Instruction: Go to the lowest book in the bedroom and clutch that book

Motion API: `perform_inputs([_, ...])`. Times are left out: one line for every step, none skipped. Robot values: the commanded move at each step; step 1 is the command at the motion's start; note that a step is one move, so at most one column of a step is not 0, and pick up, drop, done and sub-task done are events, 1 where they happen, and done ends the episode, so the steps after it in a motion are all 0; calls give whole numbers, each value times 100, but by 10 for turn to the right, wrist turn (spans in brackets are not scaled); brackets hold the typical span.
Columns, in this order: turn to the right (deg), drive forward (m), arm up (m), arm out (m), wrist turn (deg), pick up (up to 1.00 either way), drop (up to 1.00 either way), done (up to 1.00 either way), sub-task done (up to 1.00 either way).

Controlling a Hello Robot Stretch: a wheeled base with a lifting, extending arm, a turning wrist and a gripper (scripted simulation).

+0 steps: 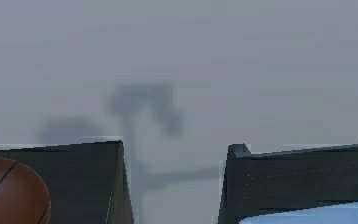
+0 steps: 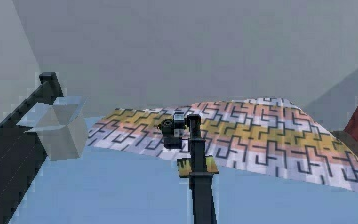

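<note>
The book [image 2: 213,168], seemingly a flat yellowish slab, is lying on the bed [image 2: 107,190] at the patterned blanket's [image 2: 267,135] edge, under the arm [image 2: 200,195]. The gripper [image 2: 171,138] is hanging over the blanket, and I cannot tell whether it is holding anything.

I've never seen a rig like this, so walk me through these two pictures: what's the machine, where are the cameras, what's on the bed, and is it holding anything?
This is a wheeled robot with one arm, drawn by a simulator inside a house. The forward view looks ahead from the robot: a grey wall, a dark cabinet, a brown ball in the bottom left corner, and a dark headboard. The arm side view looks out to the side where the arm reaches. The dark bar rising from the bottom edge is the arm, and its fingers are at the far end. The bed has a pale blue sheet, a white pillow and a colourful patterned blanket. The blanket lies behind the fingers, so I cannot tell whether they hold anything.
</note>
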Motion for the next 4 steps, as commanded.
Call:
perform_inputs([0,0,0,0,90,0,0,0,0])
perform_inputs([0,0,-30,0,0,0,0,0,0])
perform_inputs([0,0,0,0,0,100,0,0,0])
perform_inputs([0,0,10,0,0,0,0,0,0])
